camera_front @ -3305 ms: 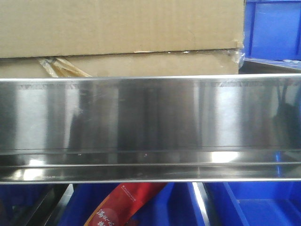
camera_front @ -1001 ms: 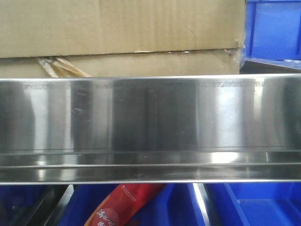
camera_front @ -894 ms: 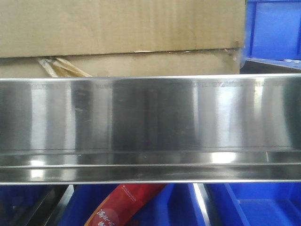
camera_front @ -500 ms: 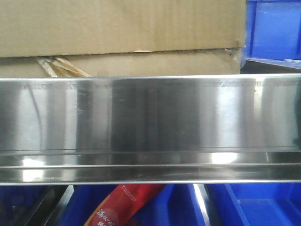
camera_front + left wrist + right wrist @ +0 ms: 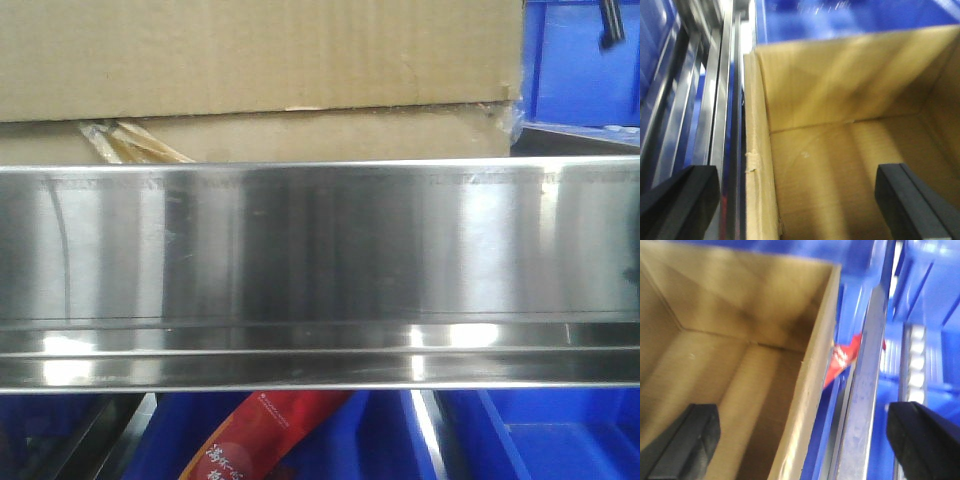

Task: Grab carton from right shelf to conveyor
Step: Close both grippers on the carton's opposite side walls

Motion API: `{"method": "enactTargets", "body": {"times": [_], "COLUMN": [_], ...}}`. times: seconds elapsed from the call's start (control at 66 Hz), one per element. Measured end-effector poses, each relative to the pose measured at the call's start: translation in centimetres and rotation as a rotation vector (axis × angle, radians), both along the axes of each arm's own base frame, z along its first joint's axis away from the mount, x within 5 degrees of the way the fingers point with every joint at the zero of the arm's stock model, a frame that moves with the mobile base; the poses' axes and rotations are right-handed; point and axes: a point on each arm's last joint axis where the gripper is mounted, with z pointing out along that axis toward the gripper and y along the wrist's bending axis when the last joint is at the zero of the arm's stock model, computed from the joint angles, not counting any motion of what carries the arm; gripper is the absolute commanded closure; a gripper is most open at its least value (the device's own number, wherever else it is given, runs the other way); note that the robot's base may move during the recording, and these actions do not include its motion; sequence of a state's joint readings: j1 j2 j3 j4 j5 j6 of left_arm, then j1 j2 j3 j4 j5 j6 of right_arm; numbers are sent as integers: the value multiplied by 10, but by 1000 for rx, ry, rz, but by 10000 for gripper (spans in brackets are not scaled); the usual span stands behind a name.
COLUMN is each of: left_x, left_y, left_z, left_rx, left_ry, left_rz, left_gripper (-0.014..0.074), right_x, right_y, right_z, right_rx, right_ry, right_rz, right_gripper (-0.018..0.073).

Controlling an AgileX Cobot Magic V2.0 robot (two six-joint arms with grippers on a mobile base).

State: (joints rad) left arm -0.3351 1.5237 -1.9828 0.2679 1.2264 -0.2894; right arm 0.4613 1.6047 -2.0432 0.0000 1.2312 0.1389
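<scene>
The carton [image 5: 260, 60] is a wide brown cardboard box with a tuft of tape [image 5: 130, 143], standing on the shelf behind its steel rail [image 5: 320, 250]. The wrist views look down into its open, empty inside. My left gripper [image 5: 797, 197] is open, its fingers [image 5: 680, 200] straddling the carton's left wall [image 5: 757, 150]. My right gripper [image 5: 805, 440] is open, its fingers [image 5: 925, 440] straddling the carton's right wall [image 5: 812, 380]. A dark arm part [image 5: 610, 20] shows at the front view's top right. The conveyor is out of view.
A blue plastic bin [image 5: 580, 60] stands right of the carton. More blue bins [image 5: 560, 440] sit on the level below, one holding a red packet [image 5: 260, 435]. Steel rails run close beside the carton in the left wrist view [image 5: 715, 100] and the right wrist view [image 5: 865, 390].
A dark arm part has come into the top right corner of the front view. Reflections on the steel rail have shifted. The carton has not moved.
</scene>
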Motion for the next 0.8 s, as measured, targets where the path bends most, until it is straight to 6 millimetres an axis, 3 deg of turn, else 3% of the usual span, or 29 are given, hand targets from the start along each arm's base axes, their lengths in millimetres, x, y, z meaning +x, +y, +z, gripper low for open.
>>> {"method": "enactTargets", "body": {"times": [0.364,0.804], "left_x": [36,61], "left_y": [23,14], "left_z": [-39,-68], "left_rx": [12,16], "left_ry": [133,225], "left_rz": [97,68], "left_gripper": [69,69], "right_x": [34,55], "right_y": [17,27], "right_z": [-38,-66], "right_rx": [-50,-83], "right_ry": [103,169], "right_rz": [-1,-1], "right_gripper": [-1,-1]}}
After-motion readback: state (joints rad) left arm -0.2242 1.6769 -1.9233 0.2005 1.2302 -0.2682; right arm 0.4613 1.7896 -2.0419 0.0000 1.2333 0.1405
